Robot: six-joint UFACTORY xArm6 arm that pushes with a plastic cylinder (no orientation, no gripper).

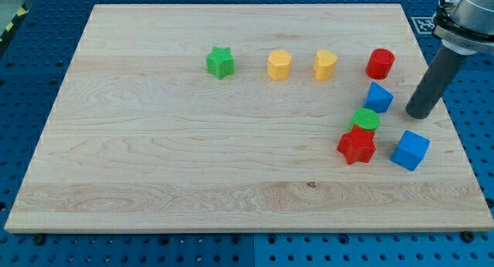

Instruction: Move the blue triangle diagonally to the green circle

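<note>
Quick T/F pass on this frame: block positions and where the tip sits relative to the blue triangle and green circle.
1. My tip is at the view's right of the blue triangle. True.
2. The green circle touches the red star. True, it sits against the star's top edge.
3. The green star lies at the view's right of the red cylinder. False: it is far to the view's left, past the yellow hexagon and yellow heart.
4. The blue cube sits at the view's top left corner. False: it is at lower right, beside the red star.
5. The tip is pressed against the green circle. False: it stands apart, nearer the blue triangle.
</note>
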